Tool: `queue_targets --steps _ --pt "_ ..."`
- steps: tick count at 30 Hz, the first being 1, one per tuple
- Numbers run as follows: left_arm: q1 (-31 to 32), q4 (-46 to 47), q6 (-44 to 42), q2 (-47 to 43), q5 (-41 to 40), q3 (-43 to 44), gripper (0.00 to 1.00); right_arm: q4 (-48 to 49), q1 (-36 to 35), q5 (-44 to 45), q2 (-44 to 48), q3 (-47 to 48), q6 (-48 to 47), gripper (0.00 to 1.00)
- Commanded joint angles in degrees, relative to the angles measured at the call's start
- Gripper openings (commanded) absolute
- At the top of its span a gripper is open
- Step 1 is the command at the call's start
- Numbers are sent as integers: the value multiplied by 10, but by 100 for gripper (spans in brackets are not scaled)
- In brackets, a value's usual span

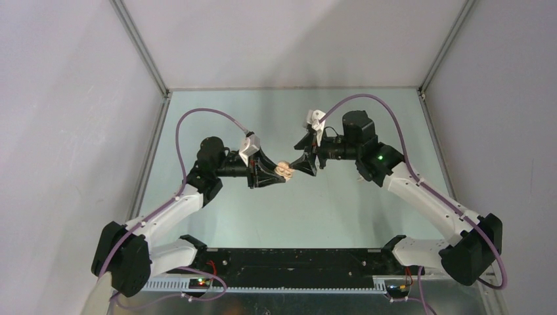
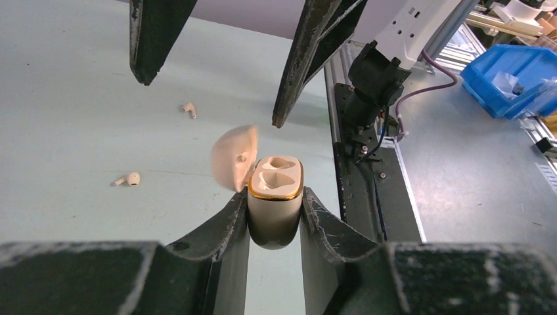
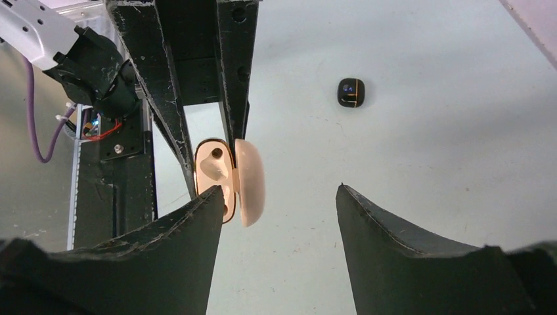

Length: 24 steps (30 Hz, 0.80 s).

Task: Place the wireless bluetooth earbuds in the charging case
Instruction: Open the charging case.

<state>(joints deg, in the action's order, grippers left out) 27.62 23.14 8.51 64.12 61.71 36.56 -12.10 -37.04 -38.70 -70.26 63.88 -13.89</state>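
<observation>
The left fingers (image 2: 231, 220) are clamping the cream charging case (image 2: 274, 213) by its sides and holding it up above the desk (image 2: 79, 131). The lid (image 2: 233, 157) is hanging open to one side. Both sockets inside the gold rim are showing empty, so no earbud is sitting in the case yet.

The right fingers (image 3: 190, 230) are standing partly apart with nothing between them, facing the open case from just beside its lid. I cannot tell whether a fingertip is touching the lid.

Two off-white earbuds (image 2: 129, 178) are lying on the desk below. The second one (image 2: 190, 109) is lying farther off, and both are well apart from the case. A small black thing (image 3: 351, 92) with a gold line is also resting on the desk. It is a second case, closed.

As I judge it, the task is sitting near its start. The case is open and waiting, but picking up each earbud and seating it in a socket is all left to do.
</observation>
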Motion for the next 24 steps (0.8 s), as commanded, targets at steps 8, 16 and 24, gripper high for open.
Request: queue_targets --steps 8,16,24 --pt "3 12 -15 -2 14 21 9 7 6 -11 41 7 -15 70" --pt "3 4 -22 -3 12 20 9 4 67 46 40 6 -28 79" --pt "3 -1 -28 -9 12 19 9 -26 164 76 -39 19 -10 71"
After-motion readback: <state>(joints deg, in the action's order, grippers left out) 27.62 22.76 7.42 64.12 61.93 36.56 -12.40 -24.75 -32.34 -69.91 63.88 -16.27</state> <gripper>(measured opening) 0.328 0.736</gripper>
